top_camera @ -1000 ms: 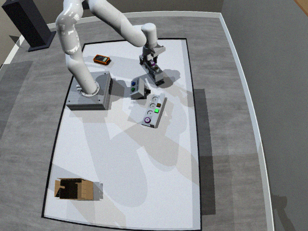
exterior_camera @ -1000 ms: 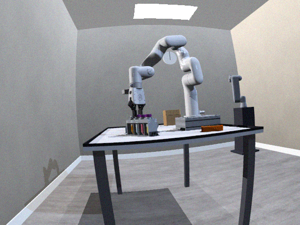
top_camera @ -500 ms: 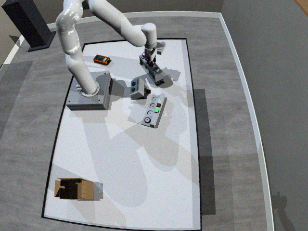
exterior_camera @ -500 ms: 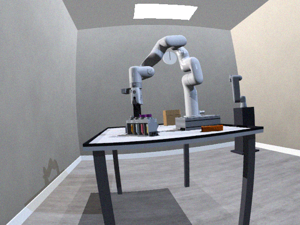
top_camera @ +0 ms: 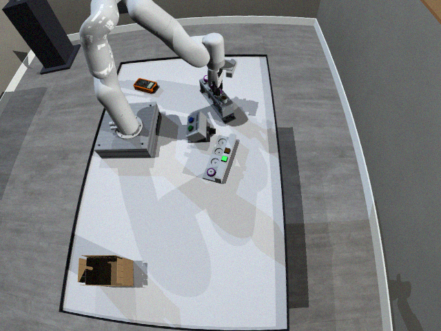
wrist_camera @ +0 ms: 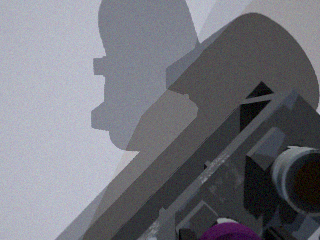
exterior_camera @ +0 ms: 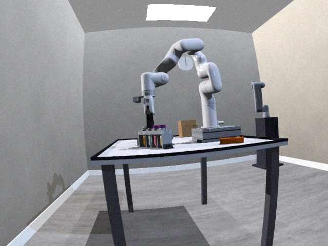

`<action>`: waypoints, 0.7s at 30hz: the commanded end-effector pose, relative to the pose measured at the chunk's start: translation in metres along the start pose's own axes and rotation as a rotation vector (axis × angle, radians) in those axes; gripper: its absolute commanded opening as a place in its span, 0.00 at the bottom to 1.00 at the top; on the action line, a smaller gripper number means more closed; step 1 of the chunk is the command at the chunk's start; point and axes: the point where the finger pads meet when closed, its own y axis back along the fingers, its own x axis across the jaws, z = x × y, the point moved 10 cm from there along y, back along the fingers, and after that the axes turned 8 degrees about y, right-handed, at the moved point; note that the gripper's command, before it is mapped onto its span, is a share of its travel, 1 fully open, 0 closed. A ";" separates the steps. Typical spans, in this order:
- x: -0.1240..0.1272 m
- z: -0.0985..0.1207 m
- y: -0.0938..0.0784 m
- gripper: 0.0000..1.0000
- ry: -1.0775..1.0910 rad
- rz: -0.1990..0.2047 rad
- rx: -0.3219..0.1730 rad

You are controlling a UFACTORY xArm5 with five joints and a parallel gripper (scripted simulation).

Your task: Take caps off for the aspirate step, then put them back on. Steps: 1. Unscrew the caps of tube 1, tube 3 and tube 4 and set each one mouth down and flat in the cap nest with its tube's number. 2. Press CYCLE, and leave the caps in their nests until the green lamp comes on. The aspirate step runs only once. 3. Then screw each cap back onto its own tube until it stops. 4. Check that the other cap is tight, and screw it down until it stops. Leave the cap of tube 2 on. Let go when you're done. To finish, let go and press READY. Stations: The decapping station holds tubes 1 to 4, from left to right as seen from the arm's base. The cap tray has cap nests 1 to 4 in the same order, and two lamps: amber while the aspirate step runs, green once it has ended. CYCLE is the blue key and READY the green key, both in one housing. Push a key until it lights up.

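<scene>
gripper [exterior_camera: 149, 118]: closed down on a tube cap at the decapping station [top_camera: 218, 99], partway shut
cap tray [top_camera: 229, 162]: green lamp [top_camera: 224, 158] lit, one purple cap [top_camera: 211, 172] in an end nest

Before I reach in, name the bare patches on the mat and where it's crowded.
Barest: the wide stretch between the cap tray and the cardboard box, and the strip along the mat's right border. Crowded: the far end, where the gripper, shut on a cap at the decapping station, the key housing, arm base and orange meter cluster.
</scene>
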 end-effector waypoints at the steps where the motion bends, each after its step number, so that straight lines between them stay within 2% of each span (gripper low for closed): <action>1: 0.000 -0.001 0.001 0.00 0.001 -0.005 0.001; 4: 0.000 -0.001 0.001 0.00 0.001 -0.005 0.001; 12: 0.000 -0.001 0.001 0.00 -0.395 -0.005 0.000; 15: 0.000 -0.001 0.001 0.00 -0.506 -0.005 0.000; 17: 0.000 -0.001 0.001 0.00 -0.506 -0.005 0.000; 21: 0.000 -0.001 0.001 0.00 -0.723 -0.005 -0.001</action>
